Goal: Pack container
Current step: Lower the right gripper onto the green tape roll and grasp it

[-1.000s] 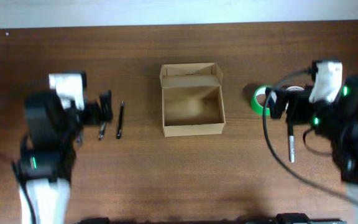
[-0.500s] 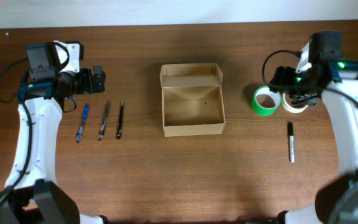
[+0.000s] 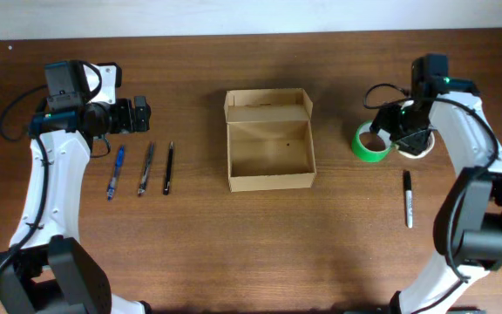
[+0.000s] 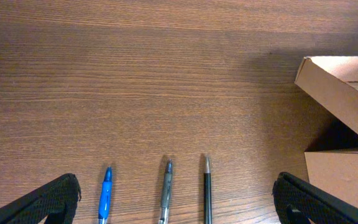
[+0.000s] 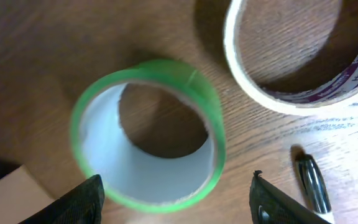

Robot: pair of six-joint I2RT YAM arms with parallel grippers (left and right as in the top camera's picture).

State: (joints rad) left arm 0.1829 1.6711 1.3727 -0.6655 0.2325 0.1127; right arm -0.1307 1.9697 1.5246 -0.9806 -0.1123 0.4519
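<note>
On the table (image 3: 251, 253) the container (image 3: 270, 181) sits open for loading; left tool (image 4: 179, 198) released, right tool (image 5: 176, 191) spread astride the green tape roll (image 5: 166, 70).

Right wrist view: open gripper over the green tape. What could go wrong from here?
1. The green tape roll looks nearly as wide as the opening of the right gripper, so a fingertip may land on its rim.
2. The white tape roll lies close beside it, and the marker lies near one finger; either could get knocked on descent.
</note>
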